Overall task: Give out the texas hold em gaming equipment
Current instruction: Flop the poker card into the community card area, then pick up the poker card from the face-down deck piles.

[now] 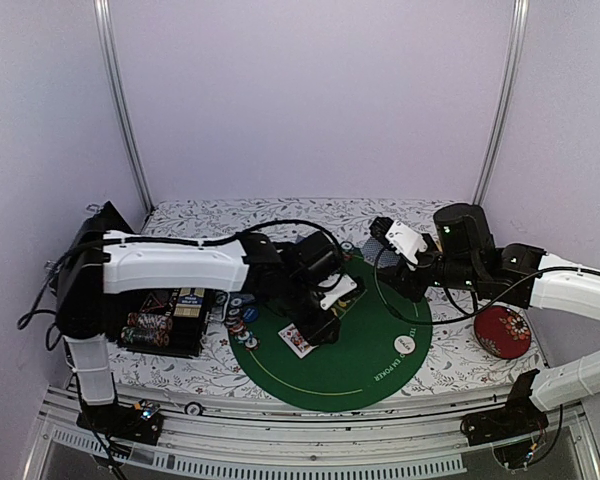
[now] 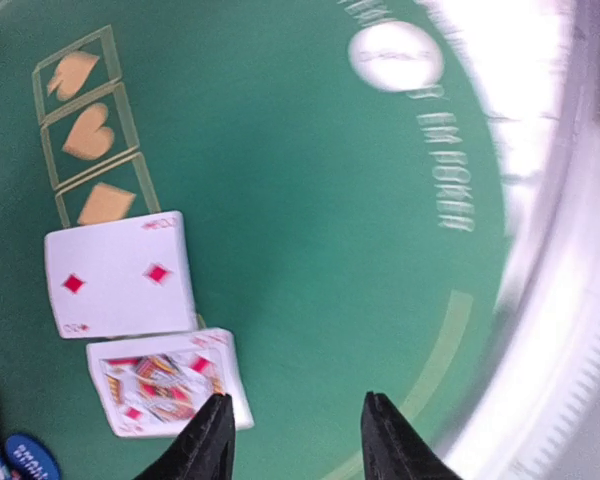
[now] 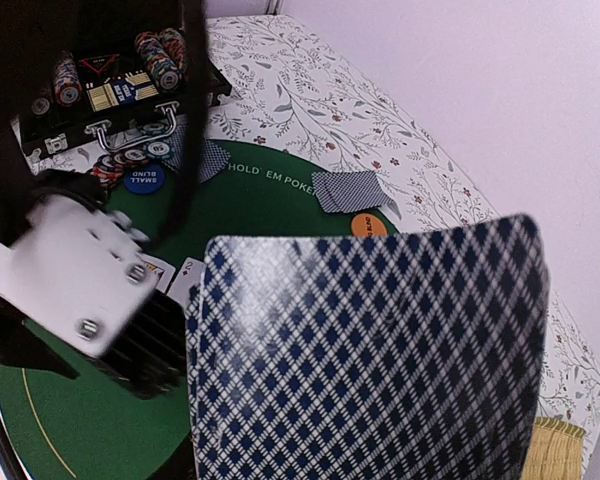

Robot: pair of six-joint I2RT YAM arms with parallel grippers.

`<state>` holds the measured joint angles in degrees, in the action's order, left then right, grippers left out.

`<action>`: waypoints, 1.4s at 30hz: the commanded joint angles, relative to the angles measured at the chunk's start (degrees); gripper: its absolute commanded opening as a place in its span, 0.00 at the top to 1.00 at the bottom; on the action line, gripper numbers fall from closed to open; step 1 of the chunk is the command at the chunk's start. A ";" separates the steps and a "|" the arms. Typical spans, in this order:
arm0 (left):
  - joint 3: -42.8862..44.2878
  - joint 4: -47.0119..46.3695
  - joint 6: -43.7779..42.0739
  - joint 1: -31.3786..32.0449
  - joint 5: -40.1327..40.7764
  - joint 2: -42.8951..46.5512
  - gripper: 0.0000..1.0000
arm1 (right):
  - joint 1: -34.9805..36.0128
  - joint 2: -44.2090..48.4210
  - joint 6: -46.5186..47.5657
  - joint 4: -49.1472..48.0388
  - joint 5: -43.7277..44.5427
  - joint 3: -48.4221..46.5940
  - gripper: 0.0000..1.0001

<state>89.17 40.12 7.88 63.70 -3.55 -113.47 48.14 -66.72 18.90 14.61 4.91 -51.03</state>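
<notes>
Left gripper (image 2: 296, 402) jaws apart; right gripper (image 1: 380, 230) jaws part open.

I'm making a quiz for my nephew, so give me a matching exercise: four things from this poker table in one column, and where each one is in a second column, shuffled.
1 two of diamonds
2 red dish
3 white disc
4 blue-backed card

A in the right tool
B face up on the green mat
C on the floral cloth, off the mat
D on the mat beside its lettering

Pairs: 1-B, 2-C, 3-D, 4-A
</notes>
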 commanded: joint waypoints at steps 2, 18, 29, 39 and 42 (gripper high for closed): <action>-7.62 -6.62 -5.24 -2.81 -16.92 11.21 0.54 | -0.49 1.42 0.00 -0.46 0.13 -0.24 0.55; -11.72 -45.26 18.80 -14.61 -26.33 16.91 0.16 | -0.39 -2.78 0.35 -1.87 -3.64 -2.55 0.56; -4.57 -40.34 18.20 -13.51 -26.24 8.80 0.24 | -0.14 -5.25 0.11 -4.61 -6.06 -2.50 0.56; 1.15 -31.94 13.84 -11.38 -21.16 4.64 0.34 | 0.22 -5.48 -0.09 -5.71 -6.75 -2.49 0.56; -0.01 -30.41 12.55 -11.40 -16.24 6.26 0.42 | 0.22 -4.54 -0.02 -5.95 -6.44 -1.96 0.56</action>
<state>89.08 5.04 23.53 51.75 -26.24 -107.98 48.05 -72.60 19.05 11.14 -0.89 -52.01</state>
